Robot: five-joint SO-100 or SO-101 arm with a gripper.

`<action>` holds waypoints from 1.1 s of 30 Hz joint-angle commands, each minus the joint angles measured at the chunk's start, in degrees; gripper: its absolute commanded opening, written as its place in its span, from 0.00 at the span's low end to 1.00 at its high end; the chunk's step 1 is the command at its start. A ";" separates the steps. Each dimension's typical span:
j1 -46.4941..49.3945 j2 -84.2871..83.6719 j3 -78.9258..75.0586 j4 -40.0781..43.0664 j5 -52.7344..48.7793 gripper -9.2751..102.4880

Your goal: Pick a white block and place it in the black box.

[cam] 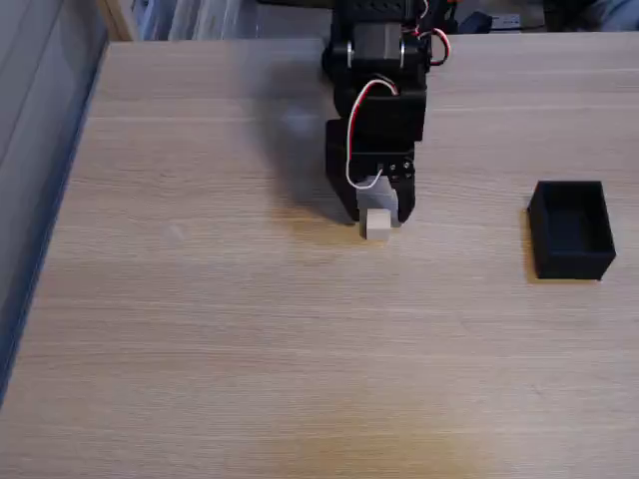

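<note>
Fingers (380, 213) straddling white block (378, 223); black box (572, 229) well apart, holds nothing.

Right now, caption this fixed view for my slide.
Black claw down at the white block on a wooden table, black box at right.

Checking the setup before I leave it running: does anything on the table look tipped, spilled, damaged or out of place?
Nothing stands out. The block sits flat on the table at the tip of the tool, and the box stands upright and open to the right in the fixed view. No spills or damage are visible.
</note>
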 commanded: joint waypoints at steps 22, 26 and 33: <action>-0.88 2.81 -2.20 1.14 -0.09 0.08; -4.04 10.55 -0.18 3.60 -0.62 0.08; -15.03 22.24 -0.18 12.83 3.08 0.08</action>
